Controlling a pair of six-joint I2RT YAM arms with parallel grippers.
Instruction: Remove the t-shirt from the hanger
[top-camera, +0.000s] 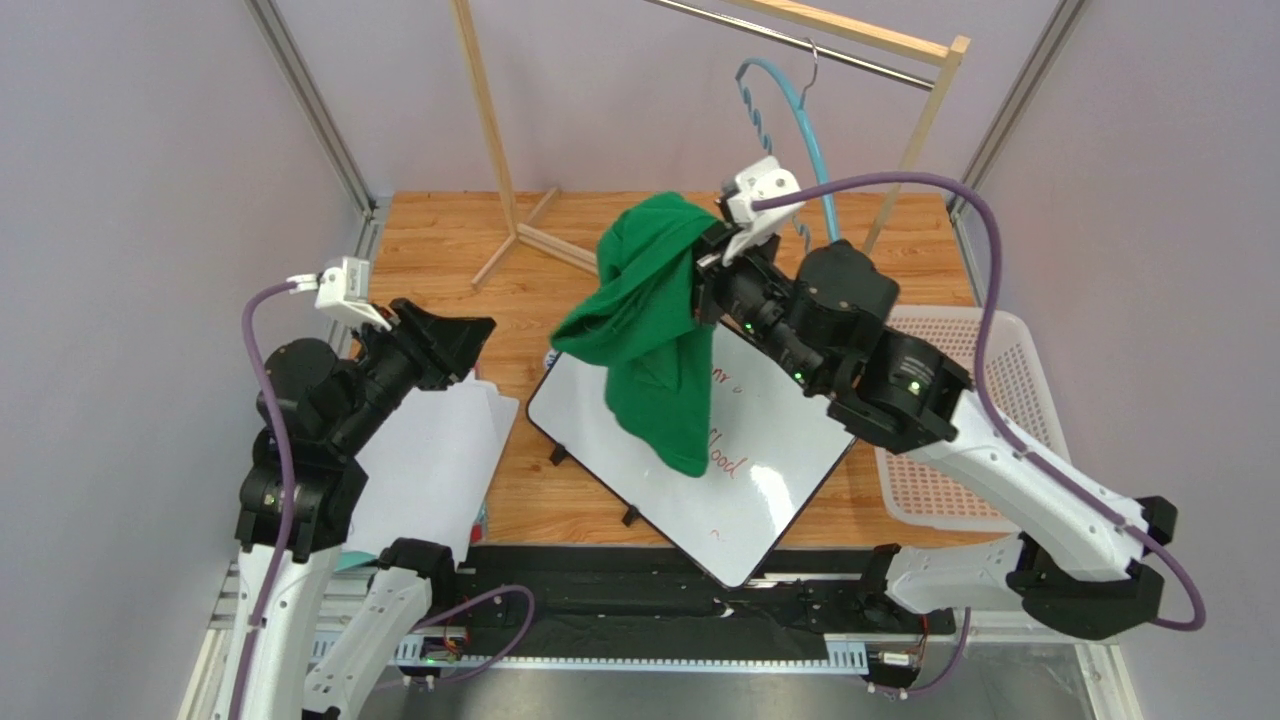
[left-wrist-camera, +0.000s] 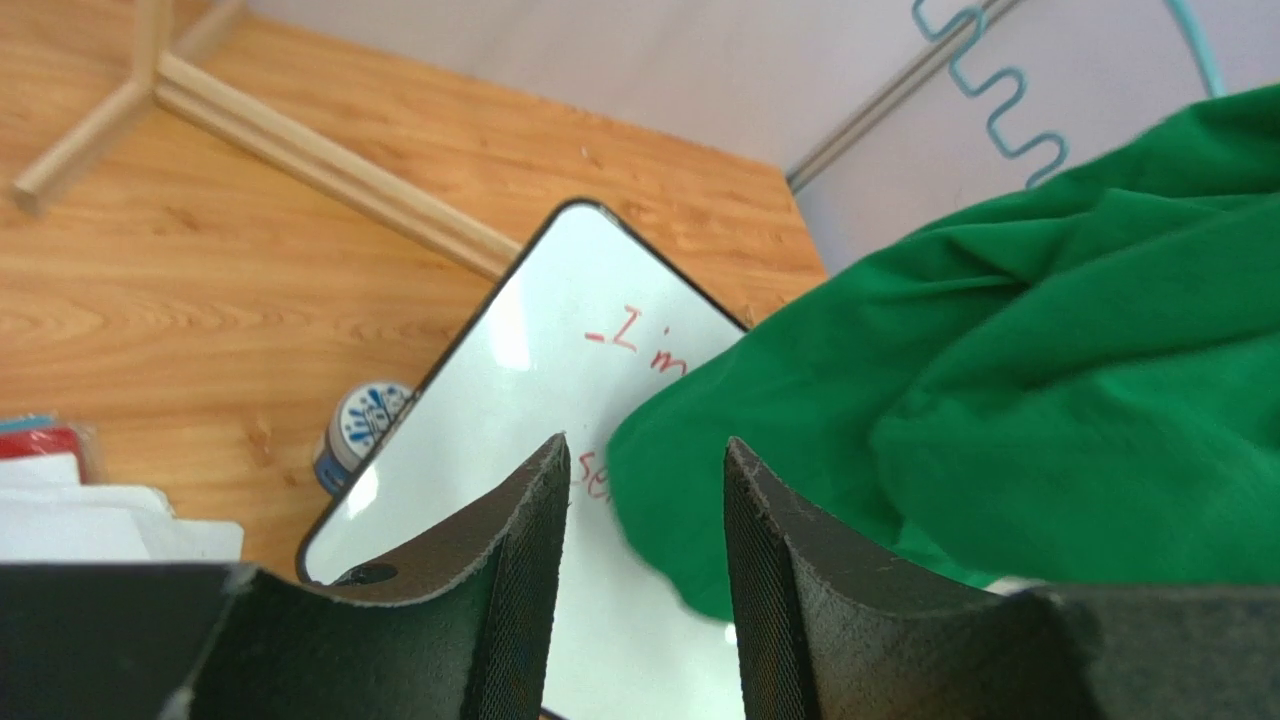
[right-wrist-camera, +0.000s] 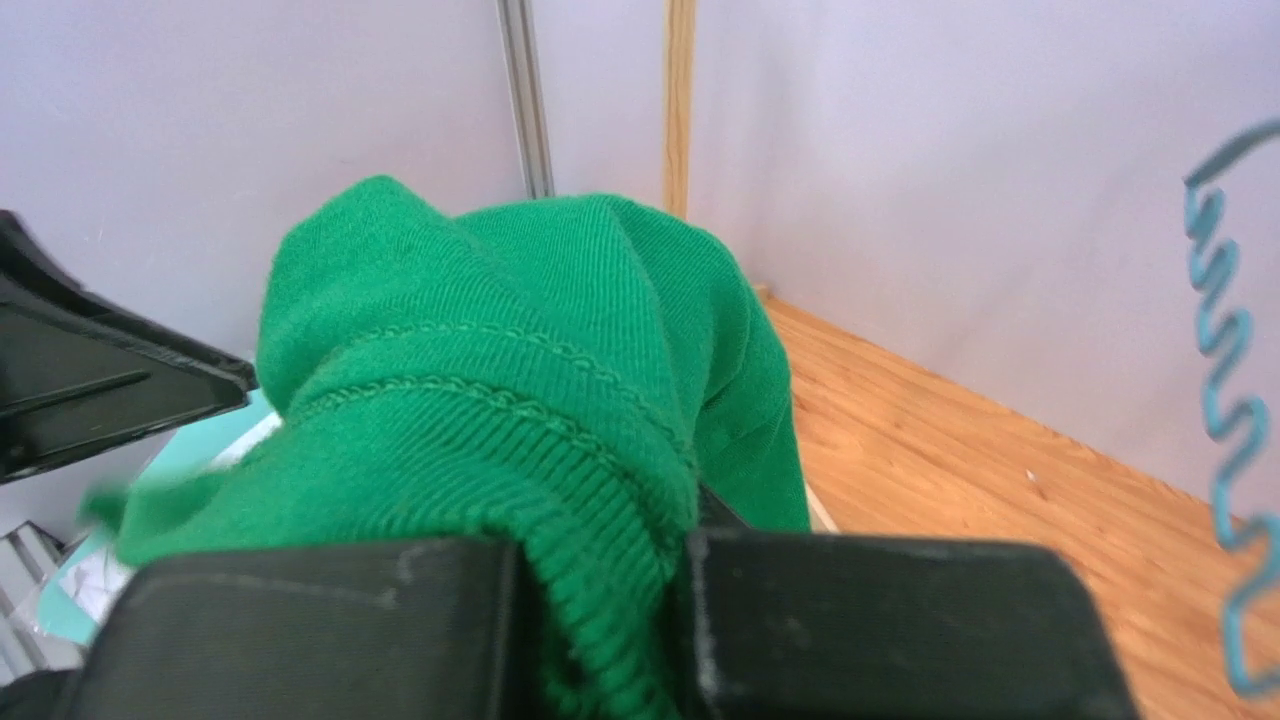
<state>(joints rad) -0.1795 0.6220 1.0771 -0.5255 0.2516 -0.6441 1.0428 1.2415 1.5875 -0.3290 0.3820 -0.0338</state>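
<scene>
The green t-shirt (top-camera: 649, 323) hangs bunched above the whiteboard, its lower part hanging free over it. My right gripper (top-camera: 706, 270) is shut on the t-shirt's ribbed collar (right-wrist-camera: 601, 600), which fills the gap between the jaws. The teal hanger (top-camera: 781, 113) hangs bare by its grey hook from the rack's metal rail, behind the shirt; its wavy bar (right-wrist-camera: 1225, 390) shows at the right edge of the right wrist view. My left gripper (left-wrist-camera: 646, 495) is open and empty, left of the shirt (left-wrist-camera: 1022, 375), with its black fingers (left-wrist-camera: 526, 570) apart from the cloth.
A whiteboard (top-camera: 751, 465) with red writing lies tilted mid-table. A wooden rack (top-camera: 504, 165) with a metal rail stands at the back. A white basket (top-camera: 1022, 375) sits at the right, white papers (top-camera: 436, 465) at the left, and a small round blue-white object (left-wrist-camera: 361, 428) beside the board.
</scene>
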